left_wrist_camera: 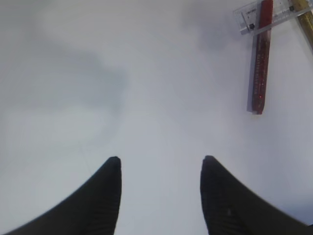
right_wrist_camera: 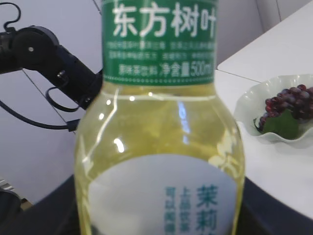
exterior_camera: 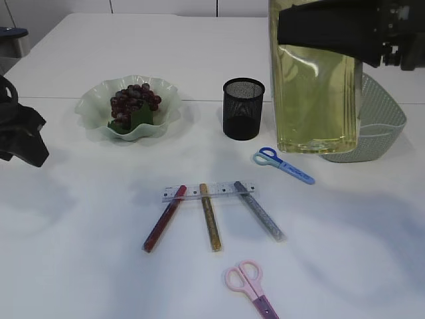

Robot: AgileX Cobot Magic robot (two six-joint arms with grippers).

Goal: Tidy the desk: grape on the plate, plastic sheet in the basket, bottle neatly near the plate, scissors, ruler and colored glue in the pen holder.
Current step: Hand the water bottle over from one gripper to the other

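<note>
My right gripper (exterior_camera: 332,30) is shut on a clear bottle of yellow tea (exterior_camera: 312,86), held upright and raised in front of the basket; the bottle fills the right wrist view (right_wrist_camera: 161,147). Purple grapes (exterior_camera: 133,101) lie on the pale green wavy plate (exterior_camera: 89,106). A black mesh pen holder (exterior_camera: 243,109) stands at the middle. A clear ruler (exterior_camera: 219,191) lies across the tops of the red (exterior_camera: 164,219), gold (exterior_camera: 211,224) and silver (exterior_camera: 260,211) glue pens. Blue scissors (exterior_camera: 284,165) and pink scissors (exterior_camera: 251,287) lie flat. My left gripper (left_wrist_camera: 160,169) is open and empty. No plastic sheet shows.
A grey mesh basket (exterior_camera: 382,123) sits at the right behind the bottle. The left arm (exterior_camera: 20,133) hovers at the table's left edge. The red glue pen (left_wrist_camera: 259,58) and the ruler's end (left_wrist_camera: 249,17) show at the left wrist view's top right.
</note>
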